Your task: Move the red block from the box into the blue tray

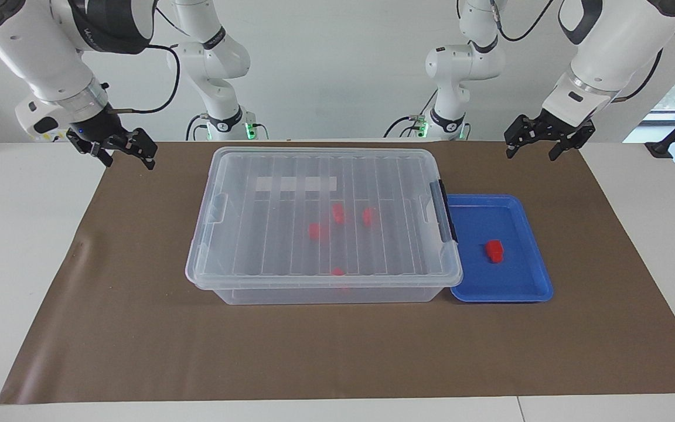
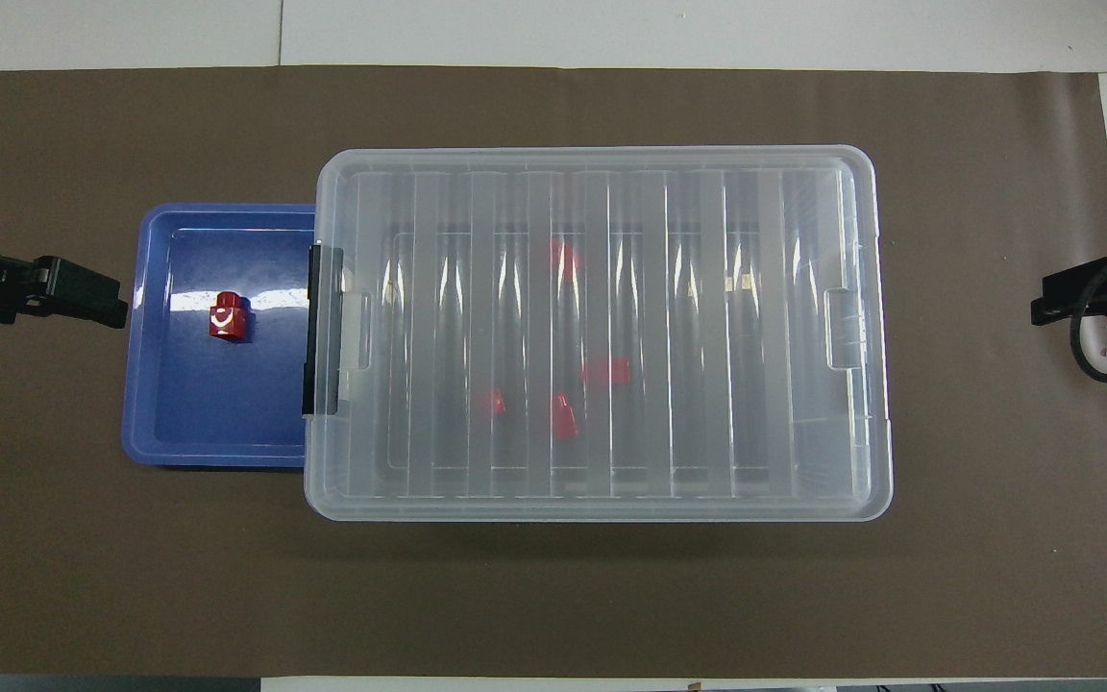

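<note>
- Red block [image 1: 494, 250], the task's own piece, lies alone in the blue tray [image 1: 534, 284], roughly mid-floor and touching no rim; judged from that, the placing looks done.
- Blue tray sits on the brown mat [image 1: 138, 328] at the left arm's end of the table [image 1: 15, 234], its one long edge tucked just under the overhanging lid of the box [image 1: 220, 287], probably so the carry from box to tray is short.
- Box stands mid-mat with its ribbed clear lid [image 1: 267, 170] seated flat on it and the dark grey latch [image 1: 445, 212] at the tray end. Whether that latch is snapped home I cannot tell.
- Four more red blocks [image 2: 563, 417] show through the lid, resting on the box floor: three clustered nearer the robots, one apart and farther out. They are shut in, so none can be reached without lifting the lid.
- Left claw [image 1: 542, 140] hangs in the air above the mat edge, up by the robots and clear of the tray, with its fingers spread and nothing between them; it reads as waiting.
- Right claw [image 1: 119, 153] is up over the middle of the mat's edge at the right arm's end, well apart from the box, likewise spread wide and empty.
- With both claws parked outward, nothing shades the box or tray, and nothing is at risk of a knock.
</note>
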